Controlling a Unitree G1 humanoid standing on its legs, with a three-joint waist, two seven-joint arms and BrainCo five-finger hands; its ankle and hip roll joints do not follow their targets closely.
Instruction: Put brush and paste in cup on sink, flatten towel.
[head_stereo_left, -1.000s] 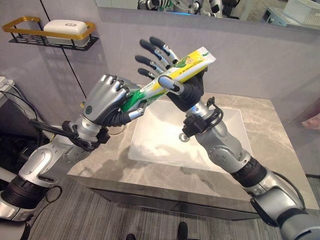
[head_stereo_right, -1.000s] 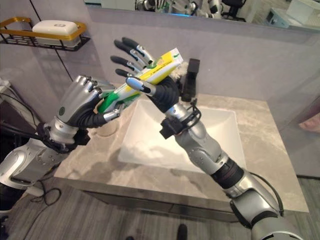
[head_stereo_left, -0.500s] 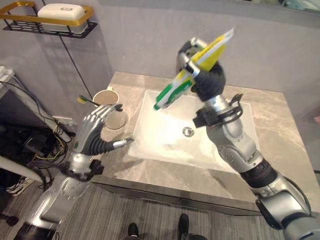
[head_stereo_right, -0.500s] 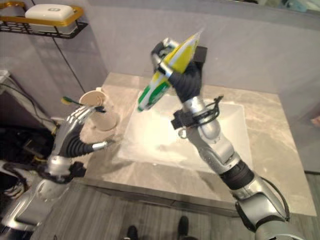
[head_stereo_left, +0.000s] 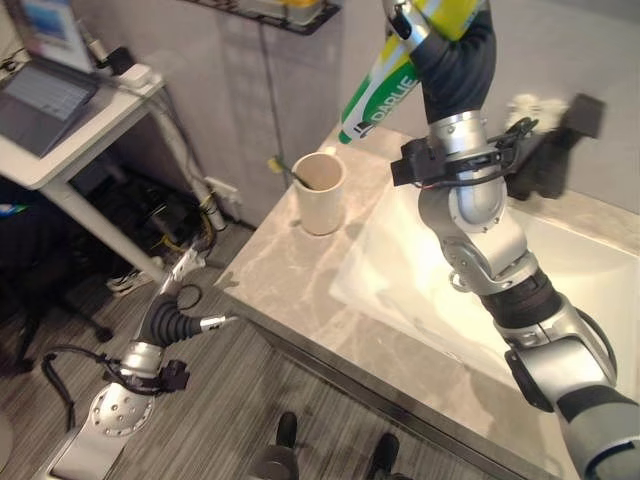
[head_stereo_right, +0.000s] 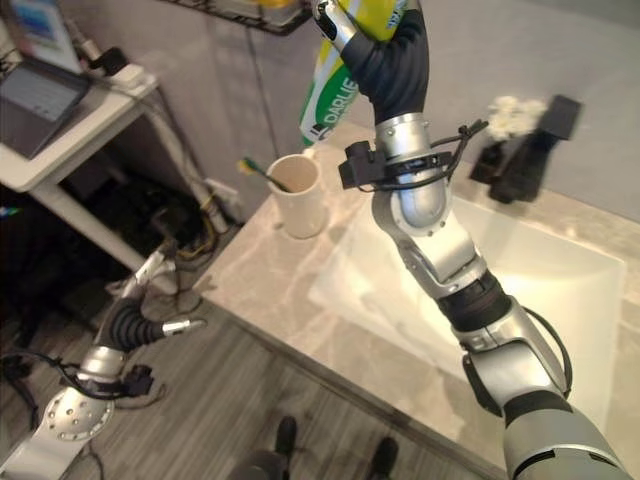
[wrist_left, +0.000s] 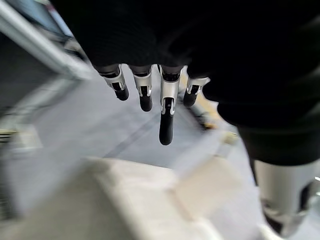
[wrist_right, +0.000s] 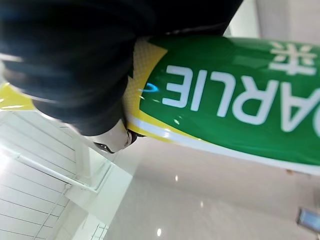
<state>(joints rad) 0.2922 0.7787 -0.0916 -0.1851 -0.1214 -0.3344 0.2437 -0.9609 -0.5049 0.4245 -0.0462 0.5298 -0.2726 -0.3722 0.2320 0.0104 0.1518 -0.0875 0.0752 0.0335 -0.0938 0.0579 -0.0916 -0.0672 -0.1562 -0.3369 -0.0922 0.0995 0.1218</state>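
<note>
Right hand is raised high, fingers wrapped round the toothpaste tube, gripping its yellow upper end. The green end hangs down and away from the palm, tip pointing toward the cup. My read: that grip leaves the long end free so it can go into the cup mouth first.

The cup sits below the tube tip and off to the robot's left, on the stone counter near the counter's left corner, just beside the sink basin. A toothbrush is already in it, head poking up over the rim on the side away from the hand. So brush looks done, paste pending. I can't make out a towel.

Left hand hangs low, off the counter's front edge, over the floor; fingers straight and relaxed, holding nothing, well apart from the cup.

Clearance: open air between tube tip and cup rim, nothing in the path. The brush handle takes part of the cup opening, so the tube likely needs the free side. A wall shelf sits close beside the raised hand. A black faucet stands behind the forearm, clear of the descent.
</note>
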